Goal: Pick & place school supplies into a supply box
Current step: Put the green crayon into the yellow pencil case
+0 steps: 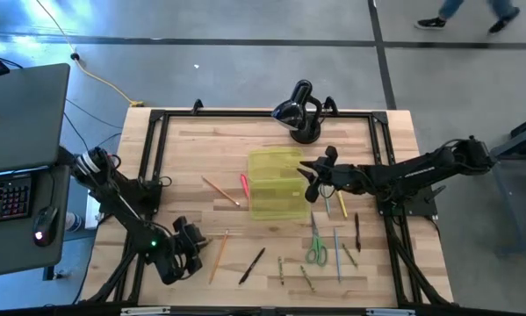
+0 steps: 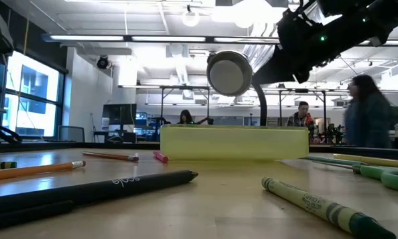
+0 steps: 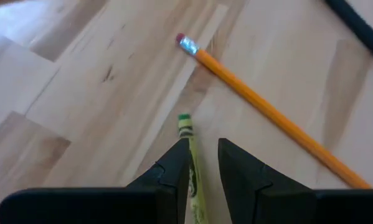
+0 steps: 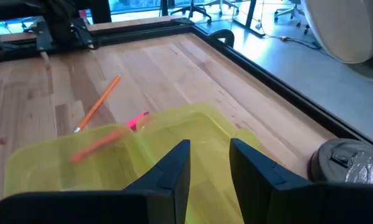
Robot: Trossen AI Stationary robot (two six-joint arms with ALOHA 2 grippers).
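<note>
Once the left gripper (image 3: pixel 203 163) pinches the green crayon (image 3: pixel 187 146) at lower left, it should be lifted level toward the supply box (image 1: pixel 276 184); the right gripper (image 4: pixel 210 163) is held spread above it.

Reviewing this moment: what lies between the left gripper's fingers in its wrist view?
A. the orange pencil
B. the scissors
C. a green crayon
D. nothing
C. The green crayon runs between the fingers of the left gripper, while the orange pencil lies apart on the wooden table.
</note>
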